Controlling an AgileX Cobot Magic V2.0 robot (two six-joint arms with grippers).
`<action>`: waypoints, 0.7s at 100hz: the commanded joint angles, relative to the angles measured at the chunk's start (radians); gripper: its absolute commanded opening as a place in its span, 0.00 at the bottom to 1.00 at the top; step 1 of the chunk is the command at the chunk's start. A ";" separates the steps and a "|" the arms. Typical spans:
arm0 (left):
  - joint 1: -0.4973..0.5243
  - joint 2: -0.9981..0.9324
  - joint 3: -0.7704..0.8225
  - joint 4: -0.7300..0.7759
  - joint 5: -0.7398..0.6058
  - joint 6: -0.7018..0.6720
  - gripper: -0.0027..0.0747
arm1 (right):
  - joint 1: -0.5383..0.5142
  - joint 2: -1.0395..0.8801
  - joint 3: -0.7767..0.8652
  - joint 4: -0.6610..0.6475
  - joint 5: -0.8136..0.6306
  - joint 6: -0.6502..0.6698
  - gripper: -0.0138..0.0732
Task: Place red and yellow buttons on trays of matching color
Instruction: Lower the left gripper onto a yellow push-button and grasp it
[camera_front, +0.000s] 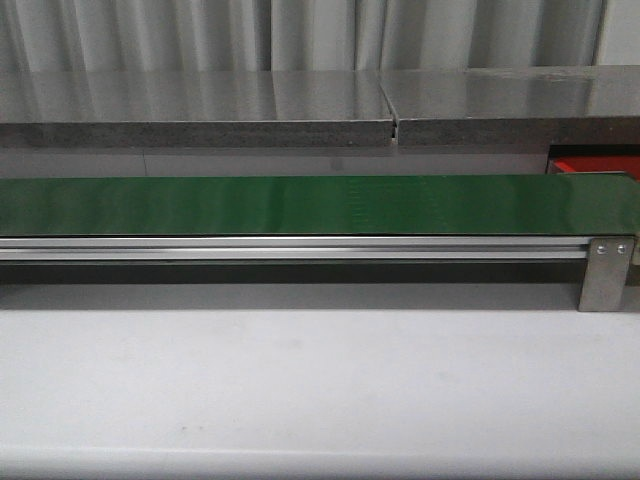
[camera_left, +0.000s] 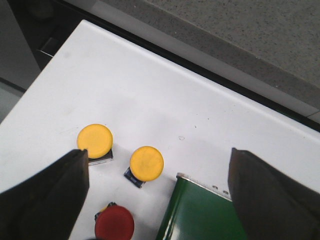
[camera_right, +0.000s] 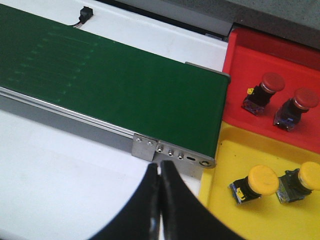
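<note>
In the left wrist view two yellow buttons and one red button stand on the white table beside the green belt's end. My left gripper hangs open above them, holding nothing. In the right wrist view the red tray holds two red buttons. Next to it, the yellow tray holds two yellow buttons. My right gripper is shut and empty, over the table by the belt's metal end bracket. Neither gripper shows in the front view.
The long green belt runs across the front view on an aluminium rail, with nothing on it. A corner of the red tray shows behind its right end. A grey counter lies beyond.
</note>
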 joint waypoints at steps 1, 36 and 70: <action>0.020 0.024 -0.136 -0.025 0.005 -0.050 0.74 | 0.002 -0.006 -0.026 0.020 -0.061 -0.012 0.02; 0.076 0.166 -0.170 -0.017 -0.056 -0.056 0.74 | 0.002 -0.006 -0.026 0.020 -0.061 -0.012 0.02; 0.071 0.267 -0.170 -0.024 -0.103 -0.041 0.74 | 0.002 -0.006 -0.026 0.020 -0.061 -0.012 0.02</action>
